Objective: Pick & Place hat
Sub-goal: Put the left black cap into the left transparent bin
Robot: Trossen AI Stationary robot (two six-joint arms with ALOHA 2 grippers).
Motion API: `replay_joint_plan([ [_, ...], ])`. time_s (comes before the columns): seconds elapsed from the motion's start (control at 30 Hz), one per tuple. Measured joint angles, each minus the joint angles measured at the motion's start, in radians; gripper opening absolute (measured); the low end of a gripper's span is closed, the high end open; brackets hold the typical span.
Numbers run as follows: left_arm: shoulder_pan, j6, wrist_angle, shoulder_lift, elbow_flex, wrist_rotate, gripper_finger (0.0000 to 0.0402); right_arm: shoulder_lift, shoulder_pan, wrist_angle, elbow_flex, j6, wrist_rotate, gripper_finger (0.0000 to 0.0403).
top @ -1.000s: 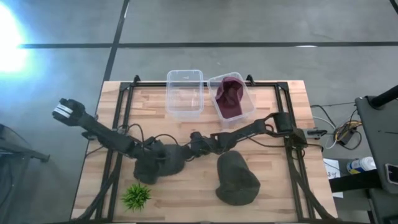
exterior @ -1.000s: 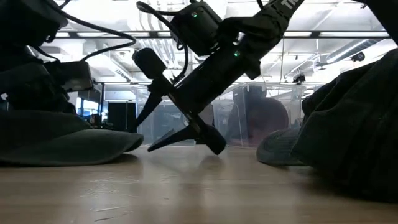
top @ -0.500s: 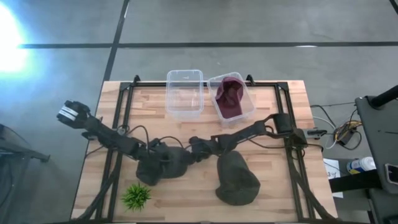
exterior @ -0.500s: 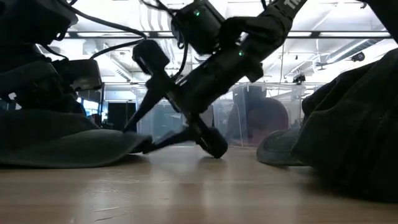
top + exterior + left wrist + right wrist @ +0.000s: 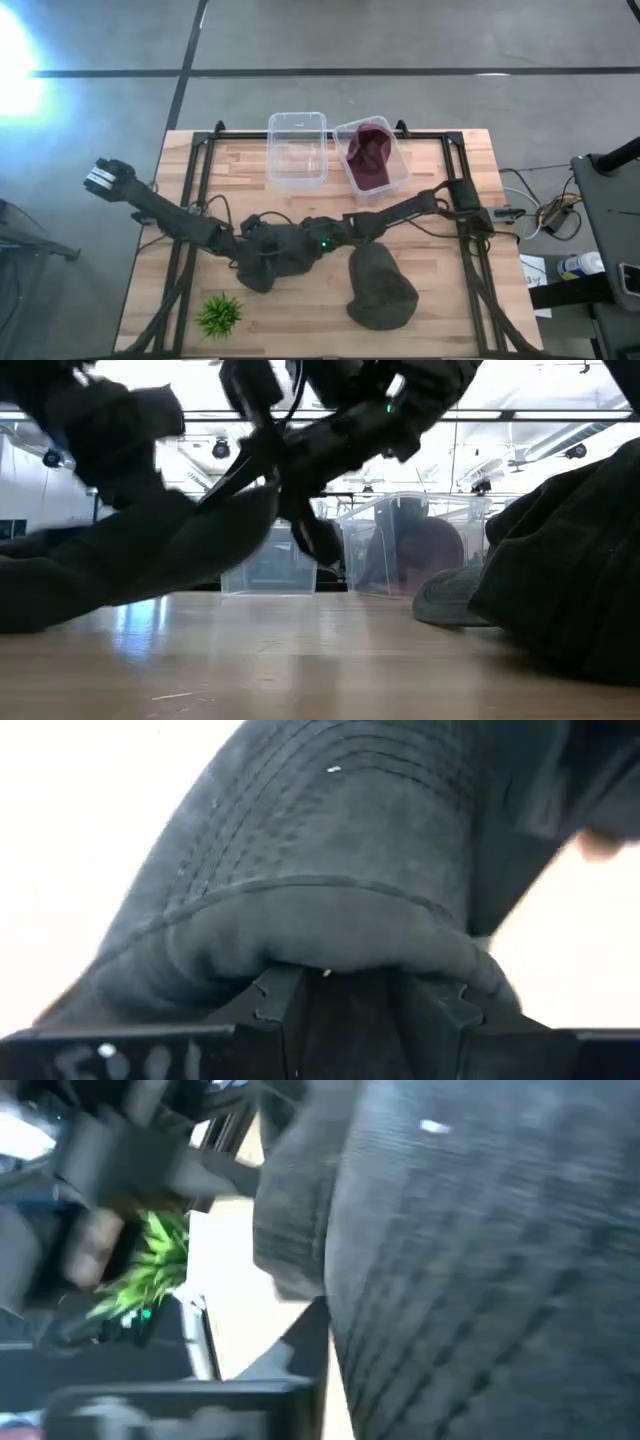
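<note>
A dark grey hat [image 5: 275, 262] lies at the table's middle between my two grippers. It also shows in the low view [image 5: 130, 565], in the left wrist view [image 5: 330, 870] and in the right wrist view [image 5: 480, 1260]. My left gripper [image 5: 250, 238] is shut on the hat's left side. My right gripper [image 5: 310, 243] is shut on its right side. A second dark hat [image 5: 380, 287] lies flat on the table to the right. A maroon hat [image 5: 370, 150] sits in the right clear box. My left gripper pinches a rolled, folded edge of the hat [image 5: 340, 935] between its two fingers [image 5: 280, 1005], and the cloth bulges out past them. The hat's lower left part [image 5: 40, 605] rests on the table. My right gripper has the hat's right edge [image 5: 262, 510] between its fingers, one above the cloth and one finger [image 5: 318, 545] below it. It comes slanting down from the table's right. That edge is raised off the table and the cloth slopes down from it.
Two clear boxes stand at the far edge: the left one [image 5: 297, 150] has nothing in it, the right one [image 5: 395, 170] holds the maroon hat. A small green plant [image 5: 220, 315] stands near the front left. A black frame [image 5: 190, 200] runs along the table's sides.
My right gripper has shut on the hat's right edge. Both grippers have then risen, lifting the hat's right part off the table while its left part stays down. The hat has shifted a little toward the table's right.
</note>
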Motion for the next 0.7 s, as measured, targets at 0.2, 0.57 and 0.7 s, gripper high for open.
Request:
replay_joint_plan([
  [0.2,-0.004,-0.005,-0.302,-0.165,0.174,-0.019,0.0128,-0.170,-0.023,-0.214,0.000,-0.121,0.034,0.0019],
  [0.57,-0.049,0.132,-0.408,-0.418,0.415,-0.155,0.0128,-0.571,-0.103,-0.368,0.003,-0.252,0.651,0.0017],
  [0.7,-0.050,0.166,-0.395,-0.438,0.407,-0.243,0.0128,-0.559,-0.230,-0.372,0.003,-0.221,0.595,0.0016],
])
